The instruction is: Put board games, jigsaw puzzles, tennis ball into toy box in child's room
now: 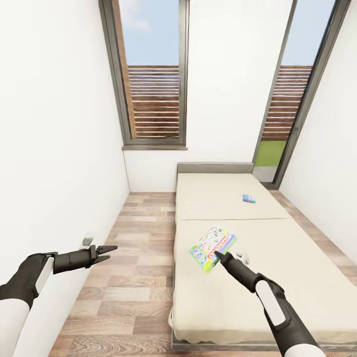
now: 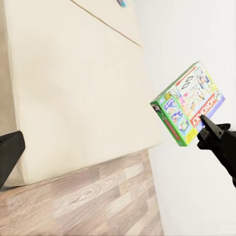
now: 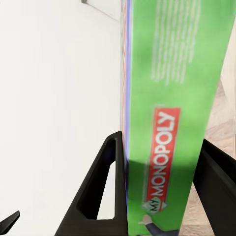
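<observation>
The larger board game (image 1: 213, 248), a cartoon-printed box with a green edge, is held tilted just above the near half of the beige bed (image 1: 277, 277). My right gripper (image 1: 218, 255) is shut on its near edge. In the right wrist view the green edge of the board game (image 3: 167, 98) fills the gap between the two black fingers (image 3: 105, 187). The left wrist view shows the same box (image 2: 189, 101) lifted off the mattress. A small blue board game (image 1: 249, 199) lies flat on the bed's far half. My left gripper (image 1: 108, 253) hangs open over the floor, holding nothing.
A strip of wood-plank floor (image 1: 134, 258) runs between the white left wall and the bed. A small pale part of my own arm sits beside my left gripper. Tall dark-framed windows (image 1: 153, 74) stand behind the grey headboard (image 1: 214, 167).
</observation>
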`<state>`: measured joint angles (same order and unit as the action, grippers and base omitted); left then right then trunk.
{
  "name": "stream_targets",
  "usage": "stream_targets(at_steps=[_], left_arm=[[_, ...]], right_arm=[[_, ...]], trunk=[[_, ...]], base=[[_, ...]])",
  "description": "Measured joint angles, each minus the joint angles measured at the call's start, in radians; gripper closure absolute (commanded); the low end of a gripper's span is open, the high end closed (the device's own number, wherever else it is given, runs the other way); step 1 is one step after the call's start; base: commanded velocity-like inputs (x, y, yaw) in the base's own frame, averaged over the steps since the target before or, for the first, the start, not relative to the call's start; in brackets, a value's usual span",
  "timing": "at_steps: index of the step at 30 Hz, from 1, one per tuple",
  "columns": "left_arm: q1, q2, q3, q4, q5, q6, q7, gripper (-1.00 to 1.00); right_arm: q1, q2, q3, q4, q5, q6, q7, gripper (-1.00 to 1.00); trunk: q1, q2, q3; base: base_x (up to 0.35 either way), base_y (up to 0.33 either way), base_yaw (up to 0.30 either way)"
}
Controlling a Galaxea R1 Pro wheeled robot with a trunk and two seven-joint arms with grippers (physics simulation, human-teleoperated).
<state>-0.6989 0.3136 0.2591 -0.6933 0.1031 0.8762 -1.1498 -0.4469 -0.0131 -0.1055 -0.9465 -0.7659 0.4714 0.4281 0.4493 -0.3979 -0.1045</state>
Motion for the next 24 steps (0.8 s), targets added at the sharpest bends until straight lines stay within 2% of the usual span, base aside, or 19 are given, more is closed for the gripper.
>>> stream_targets(at_steps=[11, 19, 24], left_arm=[[0.000, 0.001, -0.002, 0.000, 0.000, 0.000, 0.001, -1.00], [0.000, 0.001, -0.002, 0.000, -0.001, -0.001, 0.006, -1.00], [0.000, 0.000, -0.002, 0.000, 0.000, -0.001, 0.007, -1.00]], right_arm=[[0.000, 0.000, 0.001, 0.000, -0.001, -0.012, 0.000, 1.00], [0.000, 0.001, 0.002, 0.001, 0.000, -0.013, 0.000, 1.00], [0.000, 0.001, 0.001, 0.001, 0.001, -0.015, -0.001, 1.00]], trunk=[[0.000, 0.000, 0.013], [0.000, 0.000, 0.023], [0.000, 0.000, 0.026]], base=[[0.000, -0.015, -0.202], [0.000, -0.254, -0.203], [0.000, -0.293, -0.073]])
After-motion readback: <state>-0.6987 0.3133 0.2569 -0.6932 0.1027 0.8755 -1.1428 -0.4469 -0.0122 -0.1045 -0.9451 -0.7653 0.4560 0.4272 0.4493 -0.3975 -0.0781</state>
